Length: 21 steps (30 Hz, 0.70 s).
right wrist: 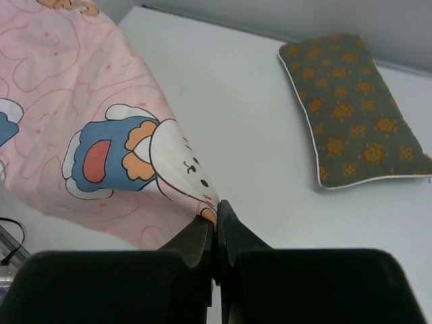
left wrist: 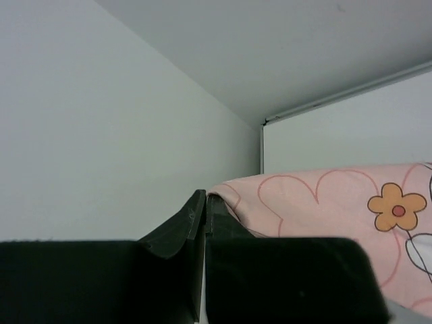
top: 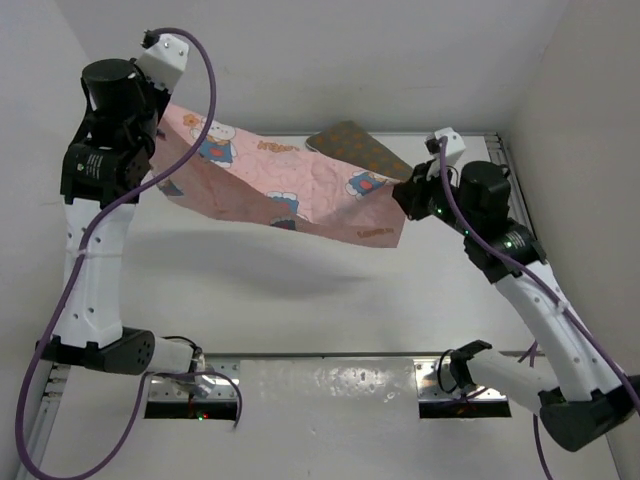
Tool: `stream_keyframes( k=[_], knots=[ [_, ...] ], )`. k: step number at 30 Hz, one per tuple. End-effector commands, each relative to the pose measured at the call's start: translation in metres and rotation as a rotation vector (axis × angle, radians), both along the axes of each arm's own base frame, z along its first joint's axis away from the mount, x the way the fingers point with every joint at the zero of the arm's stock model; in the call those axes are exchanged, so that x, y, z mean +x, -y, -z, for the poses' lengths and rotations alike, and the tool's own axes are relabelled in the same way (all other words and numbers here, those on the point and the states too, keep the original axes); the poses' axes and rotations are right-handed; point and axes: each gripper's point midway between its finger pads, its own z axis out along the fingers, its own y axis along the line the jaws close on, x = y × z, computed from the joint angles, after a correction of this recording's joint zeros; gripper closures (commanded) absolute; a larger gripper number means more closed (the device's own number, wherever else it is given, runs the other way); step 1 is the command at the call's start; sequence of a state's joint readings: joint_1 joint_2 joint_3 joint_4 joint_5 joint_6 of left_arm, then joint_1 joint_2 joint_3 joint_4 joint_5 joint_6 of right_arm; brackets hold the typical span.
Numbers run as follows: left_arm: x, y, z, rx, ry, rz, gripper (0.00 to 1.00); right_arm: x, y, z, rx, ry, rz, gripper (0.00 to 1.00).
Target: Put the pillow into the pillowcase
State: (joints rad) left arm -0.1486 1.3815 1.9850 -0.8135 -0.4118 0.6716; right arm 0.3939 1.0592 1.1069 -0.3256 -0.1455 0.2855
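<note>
**Left tool** (left wrist: 204, 206): jaws clenched on upper-left corner of the pillowcase (top: 285, 185). In left wrist view the pink hem sits pinched betw. the two black fingertips (left wrist: 179, 233).

**Right tool** (right wrist: 217, 210): jaws clenched on the opposite corner of the same cloth. Right wrist view shows the fabric edge w/ bunny print nipped at the finger ends.

**Pillowcase:** lifted clear of the tabletop (top: 300, 320), hanging as a slack sheet betw. both tools.
- Left end is higher than right end; lower edge sags toward the middle.
- Visible print: white bunnies, blue and orange figs, an orange flower, all on pink.
- The cloth's shadow (top: 290, 275) falls on the tabletop beneath it.
- Which way the open end of the sleeve faces: cannot tell.

**Pillow** (right wrist: 351, 108): lies flat on the tabletop at the far side, right of centre.
- Olive-brown fabric w/ orange flower pattern and thin white piping along the edge.
- Not yet inside the pillowcase; apart from both tools.
- In top view its near portion is hidden behind the upper edge of the hanging cloth.
- In right wrist view it lies well apart from the cloth, w/ bare tabletop between.

**Arms:** left arm (top: 95, 250) is raised high at the left side; right arm (top: 540, 300) is extended fwd at the right side, lower
</note>
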Motion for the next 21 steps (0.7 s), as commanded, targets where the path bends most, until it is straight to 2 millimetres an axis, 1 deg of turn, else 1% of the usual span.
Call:
stream_keyframes(
  k=[1, 2, 3, 4, 5, 6, 7, 8, 9, 10, 11, 12, 13, 14, 15, 16, 17, 18, 19, 20, 21],
  knots=[
    [-0.012, 0.002, -0.011, -0.011, 0.019, 0.011, 1.0, -0.018, 0.004, -0.036, 0.026, 0.097, -0.038, 1.0],
    [-0.014, 0.008, -0.007, -0.014, 0.003, 0.041, 1.0, -0.021, 0.008, -0.043, 0.029, 0.111, -0.032, 1.0],
    [-0.009, 0.018, 0.014, -0.035, -0.049, 0.091, 1.0, -0.021, 0.01, -0.048, 0.031, 0.122, -0.026, 1.0],
    [-0.009, 0.024, 0.03, -0.05, -0.093, 0.118, 1.0, -0.021, 0.012, -0.061, 0.039, 0.148, -0.02, 1.0],
    [-0.012, 0.031, 0.04, -0.07, -0.12, 0.155, 1.0, -0.02, 0.012, -0.065, 0.039, 0.153, -0.019, 1.0],
    [-0.012, 0.043, 0.055, -0.12, -0.151, 0.209, 1.0, -0.014, 0.011, -0.066, 0.034, 0.15, -0.018, 1.0],
    [-0.011, 0.049, 0.085, -0.155, -0.225, 0.227, 1.0, -0.009, 0.011, -0.078, 0.042, 0.167, -0.013, 1.0],
    [-0.014, 0.052, 0.097, -0.202, -0.254, 0.243, 1.0, -0.001, 0.01, -0.086, 0.056, 0.187, 0.0, 1.0],
    [-0.016, 0.067, 0.112, -0.322, -0.286, 0.28, 1.0, 0.017, 0.006, -0.08, 0.061, 0.161, 0.016, 1.0],
    [-0.018, 0.074, 0.141, -0.402, -0.362, 0.277, 1.0, 0.029, 0.005, -0.091, 0.118, 0.158, 0.049, 1.0],
    [-0.019, 0.072, 0.159, -0.472, -0.408, 0.263, 1.0, 0.045, 0.002, -0.098, 0.158, 0.176, 0.073, 1.0],
    [-0.023, 0.084, 0.177, -0.576, -0.468, 0.304, 1.0, 0.075, -0.005, -0.073, 0.193, 0.085, 0.124, 1.0],
    [-0.023, 0.083, 0.194, -0.632, -0.506, 0.288, 1.0, 0.095, -0.004, -0.085, 0.231, 0.09, 0.16, 1.0],
    [-0.028, 0.071, 0.234, -0.712, -0.598, 0.222, 1.0, 0.115, -0.005, -0.073, 0.247, 0.037, 0.201, 1.0],
    [-0.032, 0.076, 0.254, -0.774, -0.662, 0.239, 1.0, 0.158, -0.008, -0.055, 0.284, -0.044, 0.277, 0.87],
    [-0.035, 0.074, 0.285, -0.82, -0.758, 0.203, 1.0, 0.179, -0.011, -0.042, 0.293, -0.093, 0.315, 0.72],
    [-0.046, 0.074, 0.313, -0.875, -0.848, 0.215, 1.0, 0.191, -0.013, -0.01, 0.27, -0.208, 0.355, 0.49],
    [-0.052, 0.074, 0.33, -0.906, -0.91, 0.216, 1.0, 0.212, -0.012, -0.034, 0.315, -0.188, 0.422, 0.25],
    [-0.059, 0.073, 0.356, -0.945, -1.001, 0.203, 1.0, 0.23, -0.015, 0.045, 0.216, -0.371, 0.491, 0.02],
    [-0.073, 0.067, 0.378, -0.977, -1.064, 0.187, 1.0, 0.237, -0.017, 0.064, 0.191, -0.42, 0.521, 0.01],
    [-0.081, 0.068, 0.39, -1.019, -1.112, 0.185, 1.0, 0.245, -0.022, 0.051, 0.207, -0.409, 0.535, 0.01]
  ],
)
